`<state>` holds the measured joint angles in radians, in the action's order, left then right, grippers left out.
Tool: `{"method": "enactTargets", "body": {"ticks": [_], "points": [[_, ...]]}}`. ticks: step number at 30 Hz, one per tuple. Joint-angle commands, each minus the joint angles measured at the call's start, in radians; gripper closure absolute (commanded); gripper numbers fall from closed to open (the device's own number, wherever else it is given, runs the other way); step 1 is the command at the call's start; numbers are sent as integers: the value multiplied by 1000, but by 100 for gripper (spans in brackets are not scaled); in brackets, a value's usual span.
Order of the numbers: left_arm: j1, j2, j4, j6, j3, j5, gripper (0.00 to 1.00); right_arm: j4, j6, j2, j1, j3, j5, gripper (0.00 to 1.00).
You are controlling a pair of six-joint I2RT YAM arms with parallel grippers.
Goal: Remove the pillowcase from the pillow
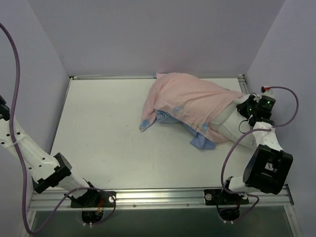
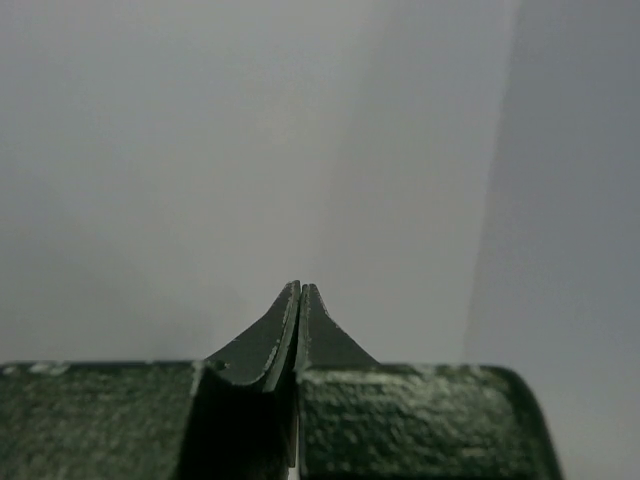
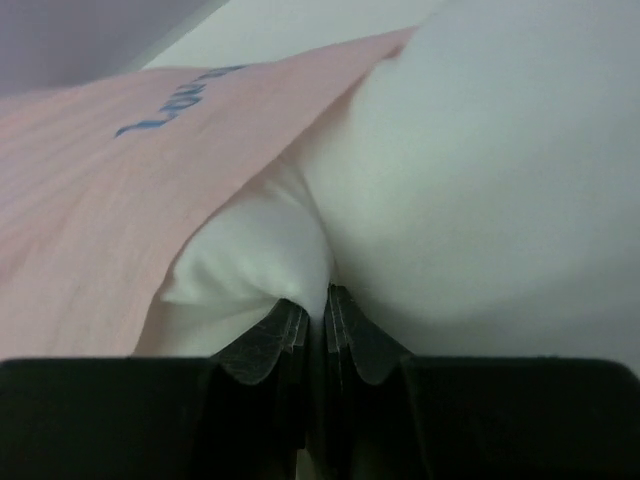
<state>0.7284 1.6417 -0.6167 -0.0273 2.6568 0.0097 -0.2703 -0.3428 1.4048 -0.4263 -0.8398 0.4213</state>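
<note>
The pillowcase [image 1: 185,103] lies at the back right of the table, turned pink side out, with blue folds [image 1: 203,141] showing at its near edge. It covers most of the white pillow [image 1: 232,126], whose bare right end sticks out. My right gripper [image 1: 244,112] is shut on a pinch of the pillow's white fabric [image 3: 325,290] at that end; the pink pillowcase edge [image 3: 130,200] lies just left of it. My left gripper [image 2: 300,290] is shut and empty, facing a blank wall; its arm [image 1: 49,170] is raised high at the left.
The white table [image 1: 103,133] is boxed in by lilac walls on three sides. A metal rail [image 1: 163,195] runs along the near edge. The right arm's cable [image 1: 291,106] loops beside the right wall.
</note>
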Motion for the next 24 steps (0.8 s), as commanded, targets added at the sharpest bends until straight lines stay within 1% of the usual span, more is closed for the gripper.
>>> {"method": "enactTargets", "body": {"ticks": [1,2,3,4,5,6,7,8,9,10,11,12,14,15,16,17,18,20,21,24], "points": [[-44,-95,85,-22,-131,396,98,144,71,11,214,-39,-20,100],[-199,-120,46,19,-177,403,98,152,79,13,251,-56,14,100],[-293,-140,8,97,-277,401,98,134,80,13,276,-55,64,100],[-382,-181,-55,178,-331,389,91,116,77,4,296,-51,170,100],[-526,-190,-90,193,-377,389,81,111,79,-3,335,-51,204,100],[-590,-194,-125,202,-446,394,63,149,114,-9,356,-73,230,100],[-654,-195,-170,223,-487,368,57,178,131,-19,377,-82,235,100],[-805,-197,-181,245,-533,331,52,195,142,-27,420,-84,231,100],[-877,-195,-183,266,-626,291,44,195,140,-32,460,-62,241,100],[-947,-189,-189,321,-667,256,39,188,127,-38,480,-42,253,100],[-1018,-178,-192,348,-704,183,35,166,111,-38,515,-21,296,100],[-1147,-148,-195,396,-769,156,25,154,79,-49,529,29,313,100],[-1256,-111,-178,437,-828,116,15,135,59,-70,555,77,318,100],[-1341,-67,-140,464,-851,110,10,128,53,-98,570,120,321,100],[-1375,-39,-123,472,-871,107,8,125,36,-107,580,140,326,100],[-1405,-7,-112,477,-865,111,3,128,31,-116,586,156,329,100],[-1454,57,-100,486,-848,113,3,141,30,-130,601,178,330,100],[-1492,121,-84,487,-786,111,2,160,22,-145,613,205,323,100],[-1512,179,-62,484,-764,113,2,158,15,-171,620,221,315,100],[-1529,284,-48,503,-692,113,2,166,1,-217,620,263,307,100]]}}
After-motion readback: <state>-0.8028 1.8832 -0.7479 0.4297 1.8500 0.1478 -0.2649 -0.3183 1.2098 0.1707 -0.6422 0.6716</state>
